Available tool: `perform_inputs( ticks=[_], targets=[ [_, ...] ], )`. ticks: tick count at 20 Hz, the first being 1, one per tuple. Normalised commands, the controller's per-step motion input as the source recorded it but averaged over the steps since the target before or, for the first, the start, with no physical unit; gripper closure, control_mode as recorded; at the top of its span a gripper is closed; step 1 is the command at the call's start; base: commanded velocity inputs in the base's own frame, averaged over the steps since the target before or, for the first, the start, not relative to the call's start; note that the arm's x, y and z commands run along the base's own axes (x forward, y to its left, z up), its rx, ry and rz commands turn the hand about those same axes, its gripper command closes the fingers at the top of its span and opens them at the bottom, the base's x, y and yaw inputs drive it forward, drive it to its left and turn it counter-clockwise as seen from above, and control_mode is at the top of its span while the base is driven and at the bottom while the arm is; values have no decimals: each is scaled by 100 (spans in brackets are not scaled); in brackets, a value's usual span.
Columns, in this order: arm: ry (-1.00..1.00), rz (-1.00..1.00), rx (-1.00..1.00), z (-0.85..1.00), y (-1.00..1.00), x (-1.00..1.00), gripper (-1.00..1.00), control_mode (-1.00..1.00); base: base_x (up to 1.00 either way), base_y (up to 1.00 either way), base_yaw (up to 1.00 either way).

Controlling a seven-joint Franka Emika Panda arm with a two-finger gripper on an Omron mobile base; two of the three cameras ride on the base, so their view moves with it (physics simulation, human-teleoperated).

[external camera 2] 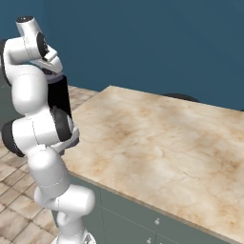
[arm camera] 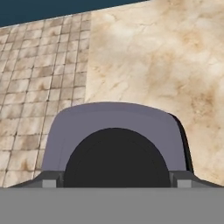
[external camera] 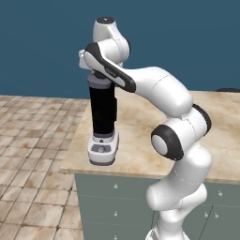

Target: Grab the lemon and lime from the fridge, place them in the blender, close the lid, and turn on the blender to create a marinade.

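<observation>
The blender point(external camera: 103, 117) stands at the left corner of the marble counter point(external camera: 140, 131), a black jar on a pale base with a button panel. In the right base view the arm partly covers the blender point(external camera 2: 59, 95). The dark grey lid point(external camera: 98, 84) sits on top of the jar. From the hand view I look down on the lid point(arm camera: 113, 118) with its black centre. My gripper point(arm camera: 116, 183) straddles it, one fingertip point(arm camera: 49, 183) against each side of the cap. The lemon, the lime and the fridge are out of view.
The counter point(external camera 2: 157, 128) stretches away to the right over teal-green cabinets point(external camera: 117, 197). A dark rounded object point(external camera 2: 178, 96) lies at its far edge. Tiled floor point(external camera: 33, 140) runs to the left of the counter, just beyond the blender.
</observation>
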Motion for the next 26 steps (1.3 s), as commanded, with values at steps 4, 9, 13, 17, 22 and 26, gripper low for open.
perform_inputs(
  ticks=[4, 9, 13, 17, 22, 26],
  targets=[
    [-2, 0, 0, -19, -19, 8, 100, -100, 0, 0, 0],
    [-3, 0, 0, -5, -25, 2, 100, -100, 0, 0, 0],
    [-3, 0, 0, 0, -37, 0, 100, -100, 0, 0, 0],
    [0, 0, -2, -19, -13, 0, 100, -100, 0, 0, 0],
    [0, 0, -11, -51, 0, 0, 100, -100, 0, 0, 0],
    [1, 0, -13, -25, 0, 0, 100, -100, 0, 0, 0]
  ],
)
